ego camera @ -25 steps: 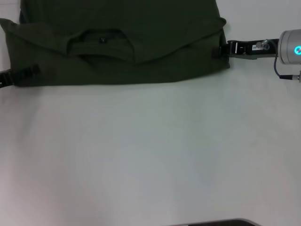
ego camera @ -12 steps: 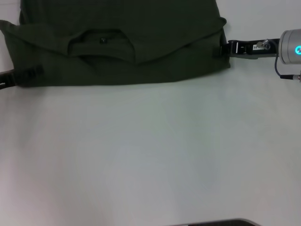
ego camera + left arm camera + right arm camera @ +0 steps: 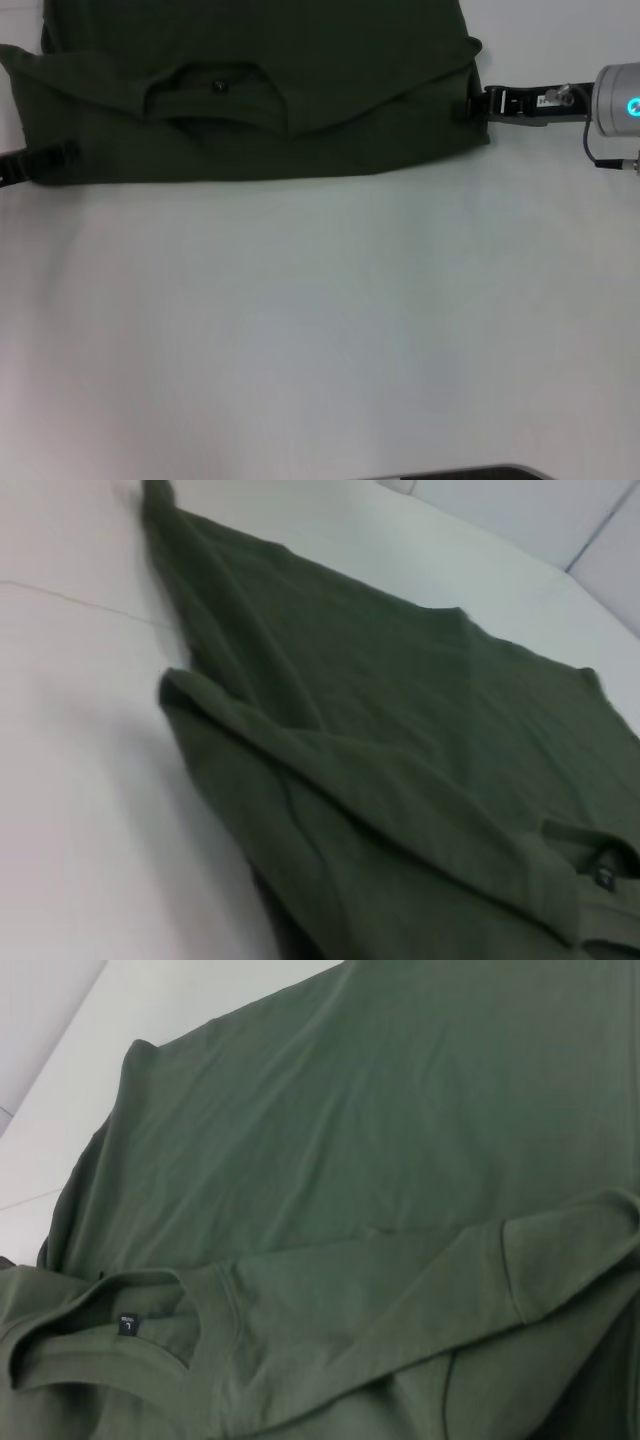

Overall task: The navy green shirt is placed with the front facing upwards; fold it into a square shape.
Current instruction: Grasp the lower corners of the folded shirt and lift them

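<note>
Head view shows the navy green shirt (image 3: pixel 250 100) at the table's (image 3: pixel 320 330) far edge, left gripper (image 3: pixel 50 157) and right gripper (image 3: pixel 470 105) pinching its side edges; both should lift evenly, keeping the fold straight.

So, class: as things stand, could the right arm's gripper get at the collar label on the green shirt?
Probably yes. The right gripper sits at the shirt's right edge, and the label lies exposed in the open collar, with only flat cloth between them.
</note>
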Motion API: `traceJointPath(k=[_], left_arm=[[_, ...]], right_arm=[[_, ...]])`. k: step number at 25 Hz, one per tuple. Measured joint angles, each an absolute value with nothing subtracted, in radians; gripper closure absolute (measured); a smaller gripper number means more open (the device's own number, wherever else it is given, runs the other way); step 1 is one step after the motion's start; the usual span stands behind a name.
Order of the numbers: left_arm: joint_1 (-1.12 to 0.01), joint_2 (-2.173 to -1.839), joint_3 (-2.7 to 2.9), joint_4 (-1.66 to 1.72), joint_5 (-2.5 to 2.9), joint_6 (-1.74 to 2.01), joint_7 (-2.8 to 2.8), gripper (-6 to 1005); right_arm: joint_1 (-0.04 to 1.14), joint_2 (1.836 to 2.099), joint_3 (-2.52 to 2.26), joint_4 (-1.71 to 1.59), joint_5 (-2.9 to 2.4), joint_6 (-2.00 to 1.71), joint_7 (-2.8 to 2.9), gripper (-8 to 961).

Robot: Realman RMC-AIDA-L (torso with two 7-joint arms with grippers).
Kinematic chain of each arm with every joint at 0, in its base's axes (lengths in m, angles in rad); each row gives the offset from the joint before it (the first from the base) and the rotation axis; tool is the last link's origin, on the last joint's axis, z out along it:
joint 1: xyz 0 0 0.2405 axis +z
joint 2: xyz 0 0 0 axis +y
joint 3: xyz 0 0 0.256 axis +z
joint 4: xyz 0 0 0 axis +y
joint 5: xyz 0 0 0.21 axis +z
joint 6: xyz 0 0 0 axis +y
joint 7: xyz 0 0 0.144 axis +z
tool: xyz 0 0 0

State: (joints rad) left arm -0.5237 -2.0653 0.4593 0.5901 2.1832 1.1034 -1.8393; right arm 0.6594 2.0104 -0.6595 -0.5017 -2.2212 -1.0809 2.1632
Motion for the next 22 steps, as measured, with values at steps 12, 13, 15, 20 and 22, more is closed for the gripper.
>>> traceJointPath(k=[12, 13, 15, 20, 22], left_arm=[[-0.536, -2.064, 0.474, 0.591, 2.223, 1.067, -1.892, 438], [-0.536, -2.064, 0.475, 0.59, 2.224, 1.068, -1.892, 485], [-0.538, -2.064, 0.478, 0.59, 2.224, 1.069, -1.892, 570], [-0.542, -2.064, 0.487, 0.589, 2.224, 1.07, -1.893, 762], [-0.542, -2.065, 0.487, 0.589, 2.224, 1.07, -1.893, 837]], right_arm=[[0.661, 2.011, -0.658, -0.502, -2.221, -1.082, 2.164, 886], [0.661, 2.011, -0.657, -0.502, -2.221, -1.082, 2.164, 886], [0.66, 2.011, -0.657, -0.502, -2.221, -1.082, 2.163, 886], [0.656, 2.011, -0.652, -0.502, -2.221, -1.081, 2.161, 886], [0.655, 2.011, -0.651, -0.502, -2.221, -1.081, 2.158, 885]])
